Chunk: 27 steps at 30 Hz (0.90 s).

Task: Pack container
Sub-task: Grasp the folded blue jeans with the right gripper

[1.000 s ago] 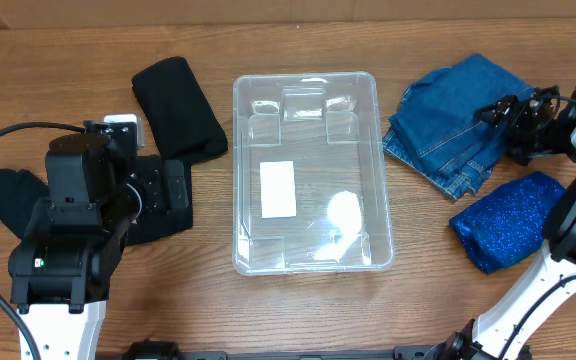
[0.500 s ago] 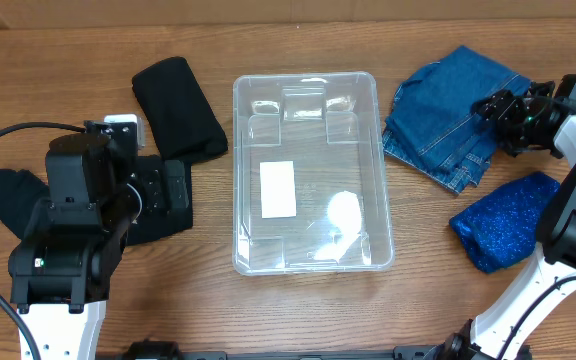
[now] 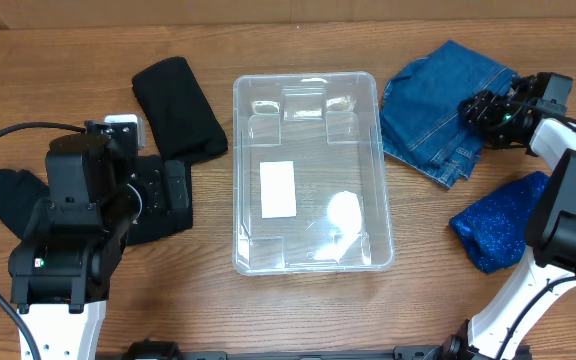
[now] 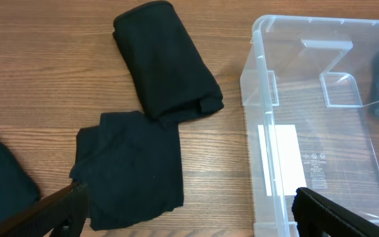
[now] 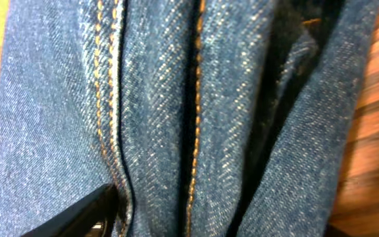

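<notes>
The container (image 3: 380,150) stands in the middle of the desk (image 3: 438,310), with its long sides running away from the robot. It is made of clear plastic, and a white label (image 3: 277,189) shows on its base.

To the left of it lies a rolled black garment (image 3: 176,105), near the container but not touching it. Just below the roll lies a folded black cloth (image 4: 133,168), and the left arm covers part of it in the overhead view. One more black cloth (image 3: 3,200) lies at the far left edge.

The left end effector (image 4: 189,201) hangs above the folded black cloth with its fingers spread wide apart, and it holds nothing.

To the right of the container lie the blue jeans (image 3: 428,100), loosely folded, close to the container's upper right corner. A glittery blue cloth (image 3: 503,220) lies nearer to the robot, apart from the jeans.

The right end effector (image 3: 478,108) is at the right edge of the jeans. Its wrist view is filled with denim seams, and one dark finger (image 5: 91,214) touches the fabric. Whether the fingers pinch the denim or only rest on it, I cannot tell.
</notes>
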Available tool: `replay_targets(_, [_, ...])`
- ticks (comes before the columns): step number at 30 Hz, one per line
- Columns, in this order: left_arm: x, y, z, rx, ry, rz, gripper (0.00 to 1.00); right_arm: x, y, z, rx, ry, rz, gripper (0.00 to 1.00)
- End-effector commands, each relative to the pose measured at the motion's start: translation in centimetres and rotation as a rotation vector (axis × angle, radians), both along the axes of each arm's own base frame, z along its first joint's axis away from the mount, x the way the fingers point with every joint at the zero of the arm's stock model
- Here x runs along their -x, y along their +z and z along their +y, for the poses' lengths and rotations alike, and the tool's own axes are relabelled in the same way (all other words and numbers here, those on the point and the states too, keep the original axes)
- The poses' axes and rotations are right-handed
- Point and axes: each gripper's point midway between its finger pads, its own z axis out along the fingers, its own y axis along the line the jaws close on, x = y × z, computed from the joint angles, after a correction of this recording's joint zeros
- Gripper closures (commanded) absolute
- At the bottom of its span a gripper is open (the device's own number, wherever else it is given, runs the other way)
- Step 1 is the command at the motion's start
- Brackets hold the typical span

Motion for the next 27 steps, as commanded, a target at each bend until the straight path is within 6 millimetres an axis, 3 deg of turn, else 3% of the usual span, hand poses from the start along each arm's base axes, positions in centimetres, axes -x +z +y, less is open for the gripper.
replay_targets(1, [-0.1, 0.7, -0.5, -0.007, -0.036, -0.013, 0.0, 6.6, -10.1, 4.4, -0.109, -0.016, 0.323, 0.36])
replay_targets(3, [0.0, 0.7, -0.5, -0.007, -0.036, -0.011, 0.0, 6.6, -10.1, 4.4, -0.109, -0.016, 0.323, 0.36])
replay_targets(5, [0.0, 0.7, -0.5, -0.007, -0.036, -0.01, 0.0, 6.5, -10.1, 4.4, -0.108, -0.016, 0.32, 0.43])
replay_targets(8, [0.0, 0.7, -0.5, -0.007, -0.036, -0.01, 0.0, 6.3, -10.0, 4.4, -0.106, -0.015, 0.312, 0.64])
replay_targets(10, [0.0, 0.7, -0.5, -0.007, -0.037, -0.01, 0.0, 6.2, -9.9, 4.3, -0.105, -0.015, 0.309, 0.71])
replay_targets(16, [0.0, 0.7, -0.5, -0.008, -0.036, -0.01, 0.0, 5.3, -9.2, 4.1, -0.099, -0.014, 0.286, 0.8])
replay_targets(22, [0.0, 0.7, -0.4, -0.008, -0.036, -0.01, 0.0, 2.1, -5.0, 3.1, -0.062, -0.006, 0.169, 0.89])
replay_targets(25, [0.0, 0.7, -0.4, -0.008, -0.036, -0.01, 0.0, -0.2, -0.5, 2.4, -0.032, -0.003, 0.062, 0.96])
replay_targets(27, [0.0, 0.7, -0.4, -0.008, -0.036, -0.01, 0.0, -1.6, 3.3, 2.3, -0.015, 0.015, -0.025, 0.96])
